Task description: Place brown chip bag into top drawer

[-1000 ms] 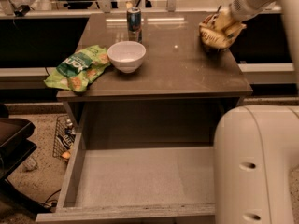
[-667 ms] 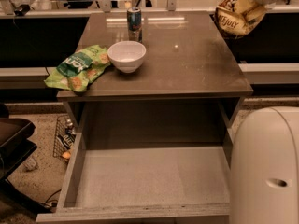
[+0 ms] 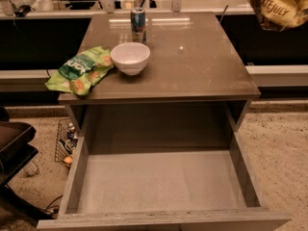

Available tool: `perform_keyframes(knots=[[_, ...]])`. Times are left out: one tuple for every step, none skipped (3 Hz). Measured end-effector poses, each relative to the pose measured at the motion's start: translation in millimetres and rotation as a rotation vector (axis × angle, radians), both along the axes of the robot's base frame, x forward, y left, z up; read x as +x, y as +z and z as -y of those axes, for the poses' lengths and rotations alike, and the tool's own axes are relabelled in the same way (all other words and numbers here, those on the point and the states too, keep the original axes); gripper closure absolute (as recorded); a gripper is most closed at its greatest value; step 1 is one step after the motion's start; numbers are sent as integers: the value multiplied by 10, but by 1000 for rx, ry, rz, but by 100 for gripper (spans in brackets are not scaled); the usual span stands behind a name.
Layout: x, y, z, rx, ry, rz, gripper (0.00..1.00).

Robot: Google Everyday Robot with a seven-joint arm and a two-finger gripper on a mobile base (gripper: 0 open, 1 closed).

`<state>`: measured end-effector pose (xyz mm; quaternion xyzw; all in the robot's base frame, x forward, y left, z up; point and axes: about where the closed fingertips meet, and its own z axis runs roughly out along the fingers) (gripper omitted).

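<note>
Brown chip bag (image 3: 280, 7) hangs up high at top rt, past the table (image 3: 202, 66) edge. Gripper is out of view. Top drawer (image 3: 159, 182) is pulled open. Green chip bag (image 3: 79, 70), bowl (image 3: 130, 57) & can (image 3: 138, 19) sit on table.

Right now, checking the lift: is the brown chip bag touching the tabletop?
Apart. Camera view: brown chip bag hangs right of tabletop, gap visible; end effector outside frame.

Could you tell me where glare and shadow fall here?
Camera view: pale glare streaks on the tabletop beside the can, a bright spot mid-table; the drawer is shaded at its back; the brown chip bag hangs top right, end effector out of frame.
</note>
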<state>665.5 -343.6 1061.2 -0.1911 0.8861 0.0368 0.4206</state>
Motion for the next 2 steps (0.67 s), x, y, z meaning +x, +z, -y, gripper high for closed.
perform_keyframes(knots=[[-571,263,70,44,-5,67,100],[-1076,216,-11,50,49,121,100]])
